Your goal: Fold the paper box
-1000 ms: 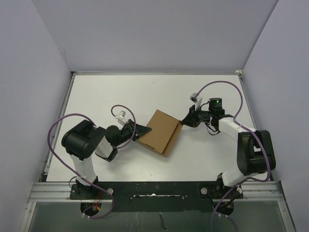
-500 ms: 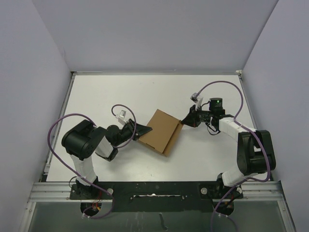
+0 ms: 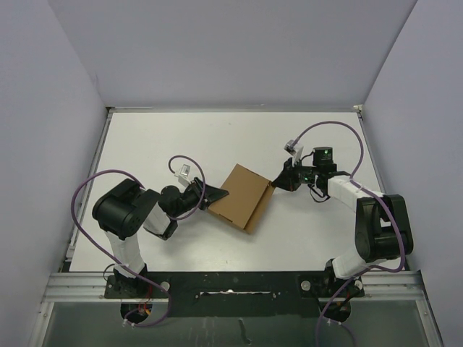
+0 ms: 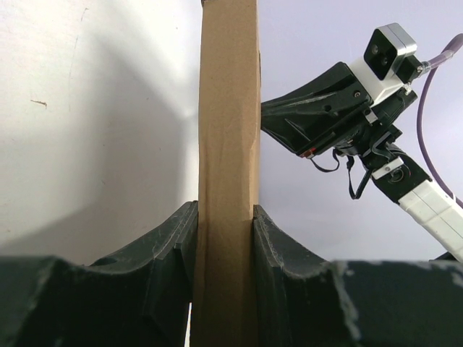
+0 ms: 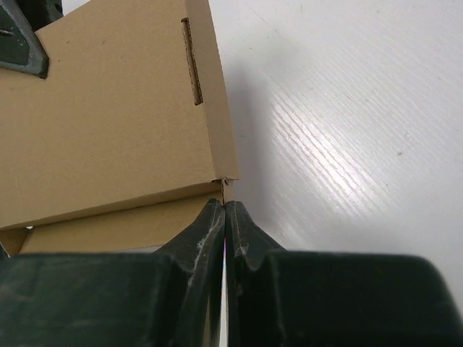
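The paper box (image 3: 240,196) is a brown cardboard mailer, folded into a box with its lid not fully shut and held above the middle of the table. My left gripper (image 3: 217,195) is shut on the box's left edge; in the left wrist view the cardboard edge (image 4: 228,144) stands between both black fingers (image 4: 173,246). My right gripper (image 3: 275,183) is at the box's right corner. In the right wrist view its fingers (image 5: 210,231) are pressed together on a thin cardboard flap edge at the corner of the box (image 5: 116,123).
The white table (image 3: 181,137) is bounded by a raised rim and purple-grey walls. The right arm's camera and cable (image 4: 391,50) show beyond the box in the left wrist view. The arm bases sit at the near edge.
Almost nothing has moved. The left wrist has shifted very slightly; the box and the right gripper stay in place.
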